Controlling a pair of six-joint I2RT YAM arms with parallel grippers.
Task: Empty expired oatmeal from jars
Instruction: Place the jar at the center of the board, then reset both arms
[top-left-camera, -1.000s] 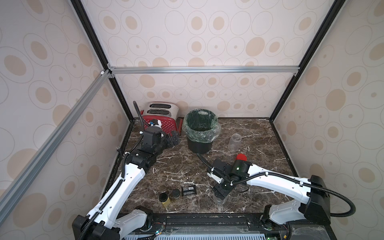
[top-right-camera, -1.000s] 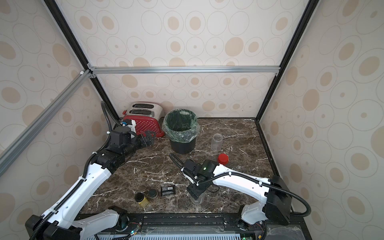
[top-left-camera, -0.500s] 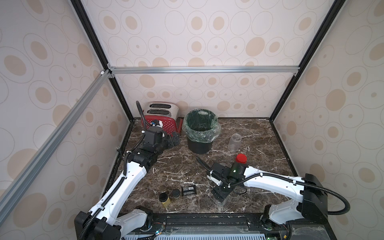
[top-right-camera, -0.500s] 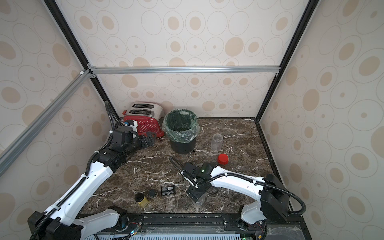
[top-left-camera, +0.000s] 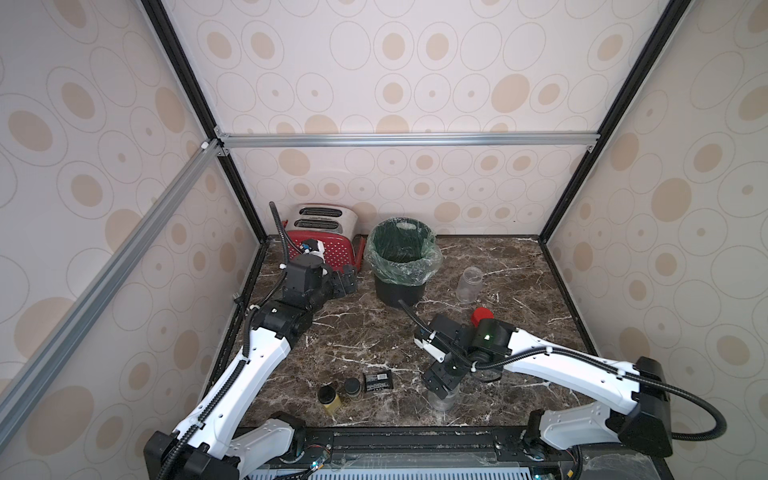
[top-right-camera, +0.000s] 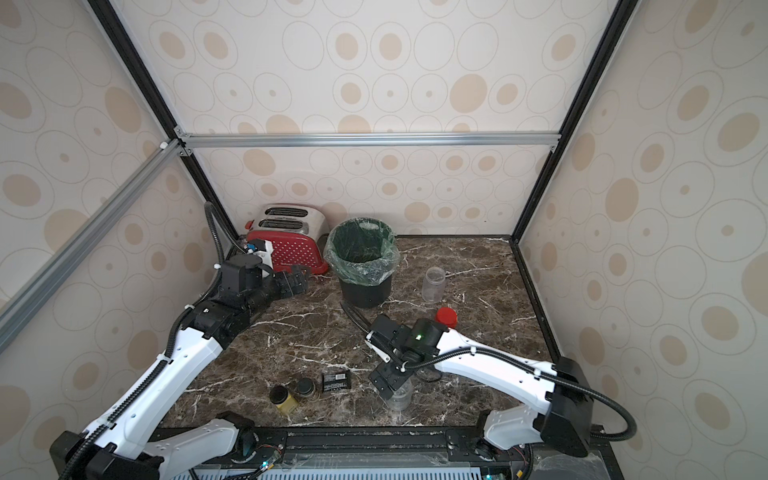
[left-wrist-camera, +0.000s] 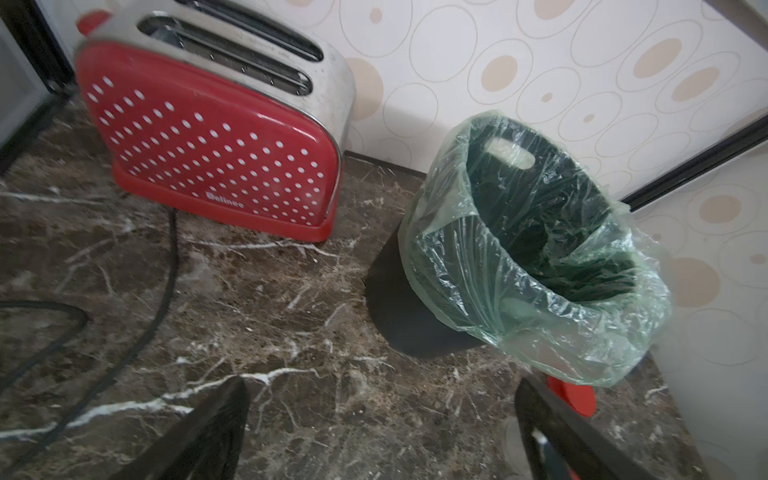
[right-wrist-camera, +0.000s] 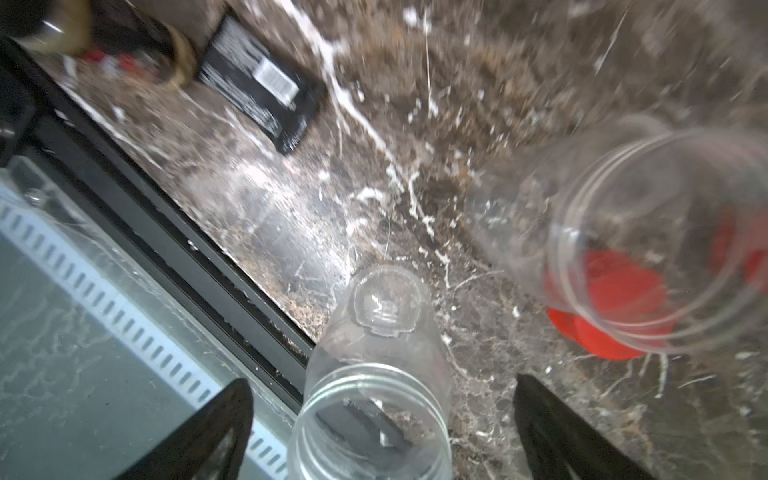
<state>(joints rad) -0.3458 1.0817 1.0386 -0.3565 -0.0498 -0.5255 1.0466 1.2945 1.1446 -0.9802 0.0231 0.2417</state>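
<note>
The right gripper (top-left-camera: 439, 381) has spread its jaws wide since a second ago and stands loose around an uncapped clear plastic jar (right-wrist-camera: 374, 374), which is upright near the front edge of the brown, white-veined marble top (top-left-camera: 365, 332) and touches neither jaw. The left gripper (left-wrist-camera: 380, 382) hangs fully open and empty before the red dotted toaster (left-wrist-camera: 216, 141), its white brand word starting "Beli", and the black bin (top-left-camera: 399, 289) lined with crinkled green film (top-left-camera: 432, 266). A second lidless jar (top-left-camera: 468, 284) stands beside the bin, under walls (top-left-camera: 395, 83) papered in beige ovals.
</note>
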